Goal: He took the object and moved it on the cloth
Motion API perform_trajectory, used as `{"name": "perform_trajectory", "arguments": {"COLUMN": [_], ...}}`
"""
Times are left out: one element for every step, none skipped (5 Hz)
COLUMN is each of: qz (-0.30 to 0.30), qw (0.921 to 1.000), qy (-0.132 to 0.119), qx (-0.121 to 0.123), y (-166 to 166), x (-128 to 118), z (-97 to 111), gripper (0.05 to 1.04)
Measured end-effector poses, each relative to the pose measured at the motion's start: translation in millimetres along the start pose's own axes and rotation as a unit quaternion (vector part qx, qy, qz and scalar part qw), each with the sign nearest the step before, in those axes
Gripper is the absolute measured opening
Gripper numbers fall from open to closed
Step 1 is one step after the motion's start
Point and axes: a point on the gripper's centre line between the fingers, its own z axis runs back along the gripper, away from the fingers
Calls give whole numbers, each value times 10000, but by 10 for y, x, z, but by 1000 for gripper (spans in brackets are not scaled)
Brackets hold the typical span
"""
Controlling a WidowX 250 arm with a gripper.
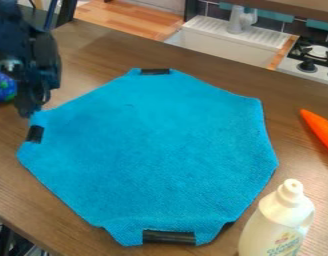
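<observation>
The black gripper (33, 102) hangs at the left edge of the view, its tip by the left corner of the blue cloth (156, 155). The cloth lies spread flat on the wooden table, with black strips at several of its edges. A round blue and green object (2, 86) is at the far left, beside the gripper and partly cut off by the view's edge; whether the gripper touches it I cannot tell. Nothing rests on the cloth.
A white bottle (277, 220) stands at the lower right, near the cloth's edge. An orange carrot-like object (320, 130) lies on the table (93, 55) at the right. Behind are a white sink (220, 42) and a stove (313, 57).
</observation>
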Motion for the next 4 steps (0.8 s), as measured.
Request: {"name": "perform_trajectory", "arguments": {"qz": [-149, -90, 0, 169], "qw": [9995, 9993, 9993, 9990], "qy": [264, 352, 323, 397], "qx": [77, 44, -206, -153], "y": [-16, -17, 14, 71], "x": [-48, -72, -117, -190], "z": [-86, -133, -138, -67], "gripper": [1000, 1000, 1000, 1000]}}
